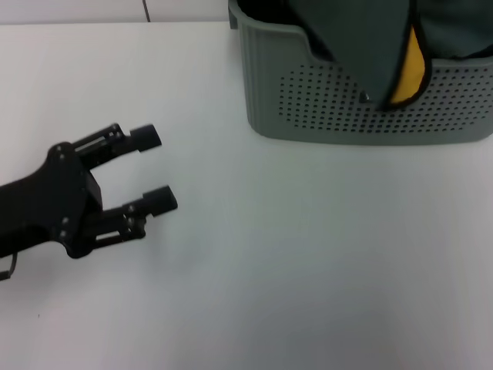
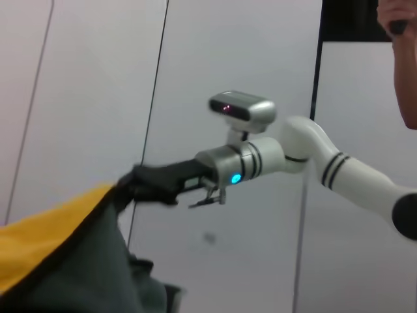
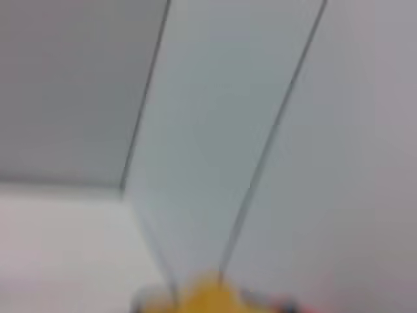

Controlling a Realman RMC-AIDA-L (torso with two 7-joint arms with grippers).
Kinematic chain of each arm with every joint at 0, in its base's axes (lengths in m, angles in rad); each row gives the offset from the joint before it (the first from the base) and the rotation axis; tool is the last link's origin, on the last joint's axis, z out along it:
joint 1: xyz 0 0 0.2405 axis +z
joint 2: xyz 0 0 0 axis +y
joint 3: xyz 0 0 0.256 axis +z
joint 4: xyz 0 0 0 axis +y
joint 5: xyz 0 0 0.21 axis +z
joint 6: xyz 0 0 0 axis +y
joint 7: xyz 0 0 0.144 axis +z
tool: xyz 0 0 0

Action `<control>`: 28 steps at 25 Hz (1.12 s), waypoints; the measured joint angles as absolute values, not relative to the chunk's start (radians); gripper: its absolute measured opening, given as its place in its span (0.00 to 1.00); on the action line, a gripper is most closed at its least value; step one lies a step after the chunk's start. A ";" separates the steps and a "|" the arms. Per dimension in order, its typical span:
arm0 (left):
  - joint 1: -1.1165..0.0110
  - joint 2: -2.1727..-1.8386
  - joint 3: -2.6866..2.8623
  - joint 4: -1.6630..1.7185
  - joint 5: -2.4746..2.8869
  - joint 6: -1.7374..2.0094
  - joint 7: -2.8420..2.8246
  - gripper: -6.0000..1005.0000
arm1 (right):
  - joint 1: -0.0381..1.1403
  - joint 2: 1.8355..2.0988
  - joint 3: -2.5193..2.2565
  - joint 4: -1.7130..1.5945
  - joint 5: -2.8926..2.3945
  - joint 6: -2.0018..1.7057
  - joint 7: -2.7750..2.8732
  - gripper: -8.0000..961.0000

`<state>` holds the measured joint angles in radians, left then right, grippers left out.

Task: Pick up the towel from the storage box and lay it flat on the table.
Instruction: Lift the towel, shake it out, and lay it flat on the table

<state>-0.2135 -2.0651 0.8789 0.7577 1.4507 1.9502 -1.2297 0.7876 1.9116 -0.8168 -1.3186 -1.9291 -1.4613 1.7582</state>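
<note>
The dark grey-green towel (image 1: 354,38) hangs out of the pale grey-green storage box (image 1: 347,108) at the back right of the white table (image 1: 269,270), draped over the box's front wall with its yellow reverse (image 1: 412,69) showing. My left gripper (image 1: 158,168) is open and empty, well above the table at the left, well clear of the box. My right gripper is out of the head view. It shows in the left wrist view (image 2: 133,186), shut on the raised edge of the towel (image 2: 78,254). The right wrist view shows mostly white wall panels, with a blur of yellow cloth (image 3: 208,297) at the bottom edge.
White wall panels stand behind the table. Part of a person (image 2: 404,65) shows at the edge of the left wrist view, behind my right arm (image 2: 339,169). Bare tabletop lies between my left gripper and the box.
</note>
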 joint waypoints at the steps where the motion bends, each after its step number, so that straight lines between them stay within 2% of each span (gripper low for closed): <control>1: -0.213 -2.065 0.879 0.758 1.437 1.950 -1.225 0.80 | 0.788 1.912 -0.817 -1.319 -1.929 -1.461 1.758 0.02; 3: -0.213 -2.067 0.879 0.758 1.406 1.949 -1.214 0.80 | 0.787 1.893 -0.795 -1.328 -1.818 -1.480 1.753 0.02; 5: -0.213 -2.069 0.877 0.758 1.372 1.947 -1.206 0.80 | 0.791 1.853 -0.779 -1.335 -1.689 -1.510 1.765 0.02; 9: -0.224 -2.086 0.844 0.744 1.329 1.945 -1.162 0.80 | 0.797 1.793 -0.777 -1.346 -1.526 -1.539 1.817 0.02; 12: -0.241 -2.097 0.838 0.718 1.305 1.946 -1.084 0.80 | 0.797 1.774 -0.770 -1.374 -1.449 -1.555 1.854 0.02; 19: -0.349 -2.105 0.903 0.485 1.213 1.947 -0.723 0.80 | 0.819 1.772 -0.759 -1.443 -1.361 -1.566 1.931 0.02; 28: -0.406 -2.108 1.210 0.228 0.915 1.950 -0.096 0.80 | 0.912 1.804 -0.824 -1.417 -1.425 -1.531 1.953 0.02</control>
